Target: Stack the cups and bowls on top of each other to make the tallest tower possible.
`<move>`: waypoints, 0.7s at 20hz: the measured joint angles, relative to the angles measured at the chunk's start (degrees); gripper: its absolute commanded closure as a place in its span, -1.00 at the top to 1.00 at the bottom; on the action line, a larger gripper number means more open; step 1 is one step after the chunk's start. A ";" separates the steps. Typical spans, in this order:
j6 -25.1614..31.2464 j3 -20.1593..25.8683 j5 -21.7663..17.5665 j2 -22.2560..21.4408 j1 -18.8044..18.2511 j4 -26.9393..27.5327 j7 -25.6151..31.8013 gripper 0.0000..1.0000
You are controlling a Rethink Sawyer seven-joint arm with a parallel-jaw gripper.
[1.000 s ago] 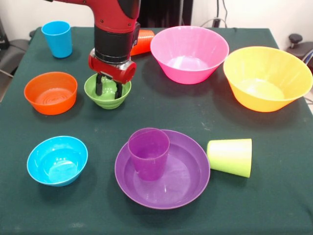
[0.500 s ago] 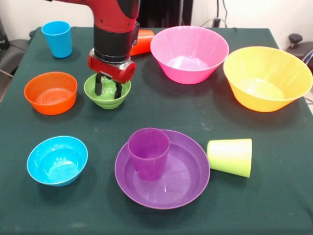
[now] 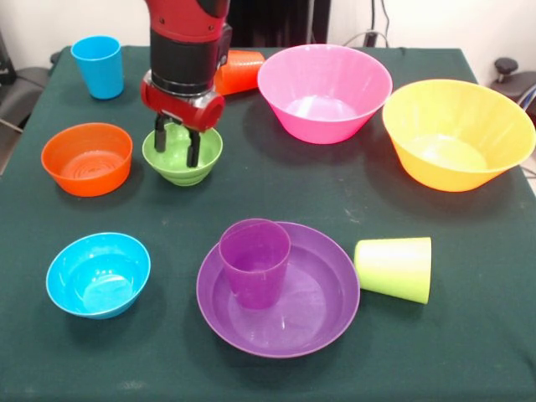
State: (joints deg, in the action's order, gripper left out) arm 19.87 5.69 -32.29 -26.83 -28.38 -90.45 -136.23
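Nearest me in the front view: blue bowl [image 3: 98, 274] at left, purple bowl [image 3: 279, 289] in the middle w/ purple cup [image 3: 255, 261] standing upright inside it, toward its left side. Lime cup [image 3: 394, 268] lies on its side just beside the purple bowl's right rim, long axis across the table, mouth pointing right.

Mid-table: orange bowl [image 3: 86, 158] at left, green bowl [image 3: 182, 154] close to its right, not touching. My gripper [image 3: 176, 144] is over the green bowl, fingers apart and dipped into it, one tip near the far-left rim, the other nearer centre. Nothing clamped yet as far as I can tell. Judging by that, next move = close on the rim; the bowl wall needs to sit between the tips, and I can't tell if it does.

Far side: yellow bowl [image 3: 456, 132] at right, pink bowl [image 3: 324, 91] centre, blue cup [image 3: 98, 66] upright far left. Orange cup [image 3: 239, 72] on its side behind my arm, mostly visible. No tower started.
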 measured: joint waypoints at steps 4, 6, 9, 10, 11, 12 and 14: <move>2.74 0.59 0.36 -2.15 -0.03 -0.67 0.00 1.00; 3.30 0.81 0.44 -2.57 -0.02 -0.74 0.00 1.00; 3.68 1.30 0.75 -3.37 -0.02 -0.76 0.00 1.00; 3.70 1.42 0.84 -3.47 -0.01 -0.77 0.00 1.00; 3.68 1.55 0.97 -3.53 0.02 -0.77 0.00 1.00; 3.68 1.62 1.05 -3.53 0.06 -0.77 0.00 1.00; 3.68 1.81 1.18 -3.40 0.31 -0.78 0.00 1.00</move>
State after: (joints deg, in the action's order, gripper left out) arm 23.55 7.51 -31.12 -30.23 -28.07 -91.23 -136.23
